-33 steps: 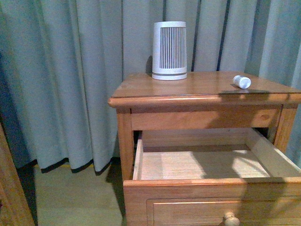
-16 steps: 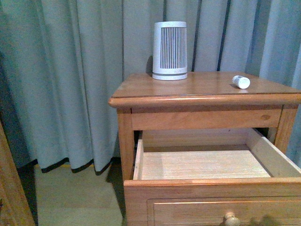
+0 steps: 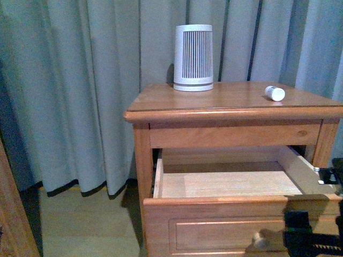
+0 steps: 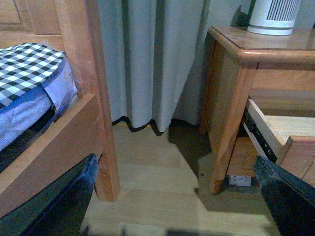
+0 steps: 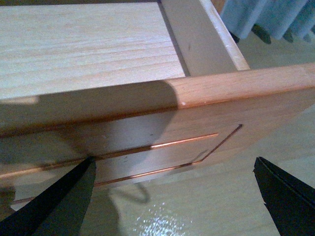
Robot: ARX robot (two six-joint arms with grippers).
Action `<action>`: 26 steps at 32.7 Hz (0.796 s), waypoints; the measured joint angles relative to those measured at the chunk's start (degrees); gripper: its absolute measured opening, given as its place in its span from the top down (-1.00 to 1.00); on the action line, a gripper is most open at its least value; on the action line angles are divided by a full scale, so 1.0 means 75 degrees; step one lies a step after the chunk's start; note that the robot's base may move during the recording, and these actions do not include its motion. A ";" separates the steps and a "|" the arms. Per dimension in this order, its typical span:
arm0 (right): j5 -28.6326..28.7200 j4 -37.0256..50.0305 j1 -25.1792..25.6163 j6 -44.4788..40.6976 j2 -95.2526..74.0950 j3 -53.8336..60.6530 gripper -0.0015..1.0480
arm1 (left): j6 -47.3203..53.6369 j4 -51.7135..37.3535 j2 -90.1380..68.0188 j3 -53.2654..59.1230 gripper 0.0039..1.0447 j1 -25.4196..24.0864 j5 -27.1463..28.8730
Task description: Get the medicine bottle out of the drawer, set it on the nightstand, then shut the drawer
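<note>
The medicine bottle point(image 3: 275, 93) lies on its side on the nightstand point(image 3: 225, 101) top, near the right edge. The upper drawer point(image 3: 214, 227) is pulled out, and its pale interior is empty. Its round knob point(image 3: 261, 239) looks blurred. My right gripper point(image 3: 313, 238) is open and empty at the lower right, just in front of the drawer front. In the right wrist view the right gripper point(image 5: 172, 196) faces the drawer front point(image 5: 147, 142), its jaws wide apart. My left gripper point(image 4: 172, 206) is open and empty, low over the floor to the left of the nightstand point(image 4: 236, 83).
A large white slatted cylinder point(image 3: 193, 57) stands at the back of the nightstand top. Grey curtains point(image 3: 80, 91) hang behind. A wooden bed frame point(image 4: 83, 88) with checked bedding point(image 4: 24, 64) stands to the left. A white wall socket point(image 4: 239, 180) shows under the nightstand.
My right gripper has come into the front view at the lower right, by the drawer front. The drawer front has shifted a little inward. The bottle has stayed put.
</note>
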State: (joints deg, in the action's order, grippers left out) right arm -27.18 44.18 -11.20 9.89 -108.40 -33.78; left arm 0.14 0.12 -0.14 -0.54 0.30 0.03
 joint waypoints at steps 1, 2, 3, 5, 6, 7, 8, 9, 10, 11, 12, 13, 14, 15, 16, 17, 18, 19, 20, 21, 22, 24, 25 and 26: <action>0.0009 0.0003 0.0052 -0.0125 -0.0323 -0.0370 -0.87 | 0.0000 0.0000 0.0000 0.0000 -0.88 0.0000 0.0000; 0.0020 -0.0012 0.0108 -0.0306 -0.0562 -0.0717 -0.87 | 0.0000 0.0000 0.0000 0.0000 -0.88 0.0000 0.0000; 0.0038 -0.0079 0.0187 -0.0411 -0.0801 -0.1102 -0.87 | 0.0000 0.0000 0.0000 0.0000 -0.88 0.0000 0.0000; 0.0119 -0.0519 0.0408 -0.0580 -0.1352 -0.2104 -0.87 | 0.0000 0.0000 0.0000 0.0000 -0.88 0.0000 0.0000; 0.0119 -0.0726 0.0516 -0.0682 -0.1606 -0.2559 -0.87 | 0.0000 0.0000 0.0000 0.0000 -0.88 0.0000 0.0000; 0.0122 -0.0956 0.0659 -0.0825 -0.1938 -0.3136 -0.87 | 0.0000 0.0000 0.0000 0.0000 -0.88 0.0000 0.0000; 0.0128 -0.1055 0.0755 -0.0935 -0.2136 -0.3474 -0.87 | 0.0000 0.0000 0.0000 0.0000 -0.88 0.0000 0.0000; 0.0137 -0.1227 0.0848 -0.1055 -0.2384 -0.3937 -0.87 | 0.0000 0.0000 0.0000 0.0000 -0.88 0.0000 0.0000; 0.0137 -0.1510 0.0956 -0.1142 -0.2623 -0.4465 -0.87 | -0.0003 0.0000 0.0000 0.0000 -0.88 0.0000 -0.0003; 0.0134 -0.1740 0.1023 -0.1224 -0.2757 -0.4841 -0.87 | 0.0000 0.0000 0.0000 0.0000 -0.88 0.0000 -0.0003; 0.0125 -0.1947 0.1081 -0.1285 -0.2862 -0.5176 -0.87 | 0.0000 0.0000 0.0000 0.0000 -0.88 0.0000 0.0000; 0.0114 -0.2177 0.1142 -0.1320 -0.2949 -0.5534 -0.87 | 0.0000 0.0000 0.0000 0.0000 -0.88 0.0000 0.0000; 0.0114 -0.2291 0.1172 -0.1326 -0.2970 -0.5735 -0.87 | 0.0000 0.0000 0.0000 0.0000 -0.88 0.0000 0.0000; 0.0122 -0.2340 0.1186 -0.1341 -0.2975 -0.5893 -0.87 | 0.0000 0.0000 0.0000 0.0000 -0.88 0.0000 0.0000; 0.0134 -0.2396 0.1195 -0.1390 -0.2973 -0.5951 -0.87 | 0.0000 0.0000 0.0000 0.0000 -0.88 0.0000 -0.0003; 0.0178 -0.2398 0.1195 -0.1387 -0.2970 -0.5948 -0.87 | 0.0000 0.0000 0.0000 0.0000 -0.88 0.0000 0.0000; 0.0242 -0.2349 0.1189 -0.1367 -0.2970 -0.5916 -0.87 | 0.0000 0.0000 0.0000 0.0000 -0.88 0.0000 0.0000; 0.0379 -0.2276 0.1163 -0.1352 -0.2929 -0.5788 -0.87 | 0.0000 0.0000 0.0000 0.0000 -0.88 0.0000 0.0000; 0.0431 -0.2279 0.1116 -0.1303 -0.2841 -0.5630 -0.87 | 0.0000 0.0000 0.0000 0.0000 -0.88 0.0000 -0.0003; 0.0498 -0.2276 0.1061 -0.1244 -0.2696 -0.5400 -0.87 | 0.0000 0.0000 0.0000 0.0000 -0.88 0.0000 0.0000; 0.0638 -0.2346 0.0973 -0.1046 -0.2430 -0.5047 -0.87 | 0.0000 0.0000 0.0000 0.0000 -0.88 0.0000 0.0000; 0.0694 -0.2591 0.0804 -0.0743 -0.1900 -0.4465 -0.87 | 0.0000 0.0000 0.0000 0.0000 -0.88 0.0000 0.0000; 0.0758 -0.2716 0.0708 -0.0539 -0.1486 -0.4048 -0.87 | 0.0000 0.0000 0.0000 0.0000 -0.88 0.0000 0.0000; 0.0761 -0.2766 0.0638 -0.0393 -0.1154 -0.3707 -0.87 | 0.0000 0.0000 0.0000 0.0000 -0.88 0.0000 0.0000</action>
State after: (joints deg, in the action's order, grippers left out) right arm -21.47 23.44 -6.42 6.94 -117.05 -61.58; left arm 0.14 0.12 -0.14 -0.54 0.30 0.03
